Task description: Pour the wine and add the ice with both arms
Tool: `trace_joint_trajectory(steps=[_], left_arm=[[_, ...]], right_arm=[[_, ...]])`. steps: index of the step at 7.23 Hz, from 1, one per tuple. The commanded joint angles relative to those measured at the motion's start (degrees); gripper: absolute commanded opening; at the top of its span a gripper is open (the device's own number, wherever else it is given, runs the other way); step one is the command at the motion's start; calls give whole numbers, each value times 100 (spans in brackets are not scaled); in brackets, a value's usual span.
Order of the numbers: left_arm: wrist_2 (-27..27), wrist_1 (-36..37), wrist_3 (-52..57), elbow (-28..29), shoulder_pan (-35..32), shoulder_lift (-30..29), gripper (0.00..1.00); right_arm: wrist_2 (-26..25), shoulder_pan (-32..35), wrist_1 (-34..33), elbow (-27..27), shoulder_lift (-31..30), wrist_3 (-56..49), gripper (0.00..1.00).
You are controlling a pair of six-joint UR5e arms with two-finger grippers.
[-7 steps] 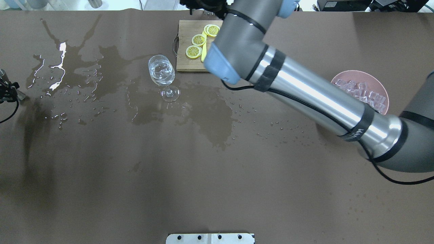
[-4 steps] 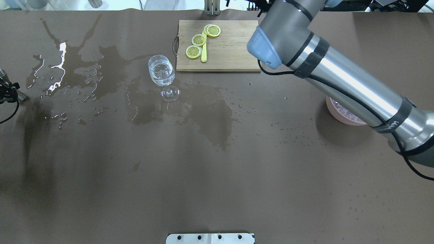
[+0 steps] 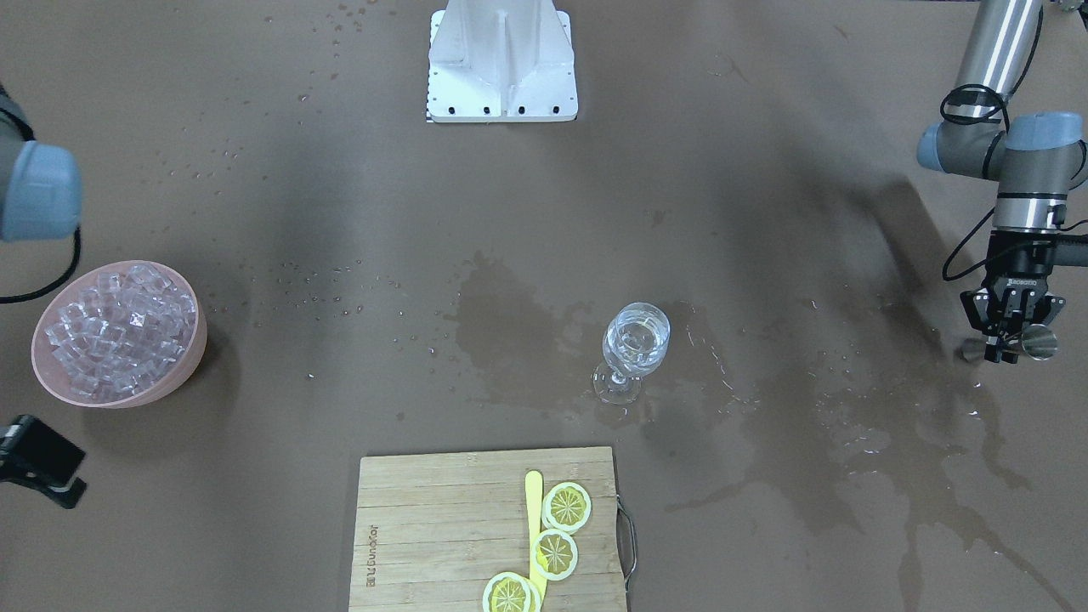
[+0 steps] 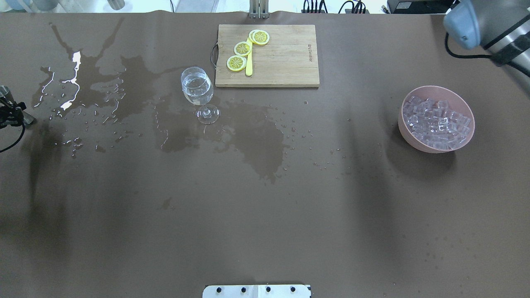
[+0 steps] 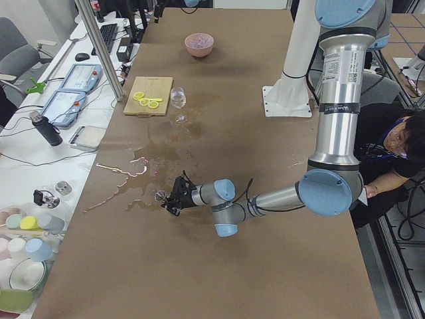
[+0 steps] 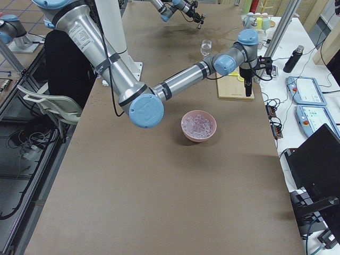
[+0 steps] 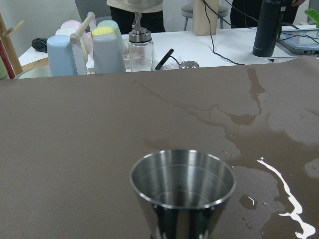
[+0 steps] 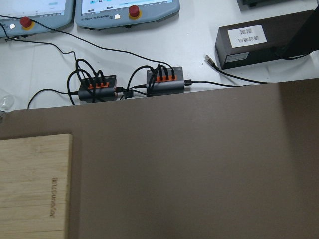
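Cup (image 7: 182,186): polished steel, mirror-bright inside. Cutting board (image 4: 285,62): pale grained wood, matt. Table cover (image 4: 265,215): matt brown sheet, glossy where wet; ice (image 4: 439,120): clear, glassy cubes.

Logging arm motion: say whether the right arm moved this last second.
Yes. Overhead, the right arm swung rightward, off the cutting board and past the pink bowl.
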Motion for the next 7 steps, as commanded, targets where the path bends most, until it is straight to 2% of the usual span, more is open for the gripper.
trace_joint_trajectory(steps=[1,3,5,7], left_arm=[[6,4,0,0,1,-4,24],[-3,4,0,0,10,-4,32],[-3,4,9,0,10,-4,36],[-3,-5,18,-17,10,-4,45]], right_arm=[[499,537,47,8,-471,-796,100],[781,889,38,-1,-770,-1349,100],[878,1223,29,-27,-1060,-1850,100],[940,1399,38,-63,-1307,-2038,100]])
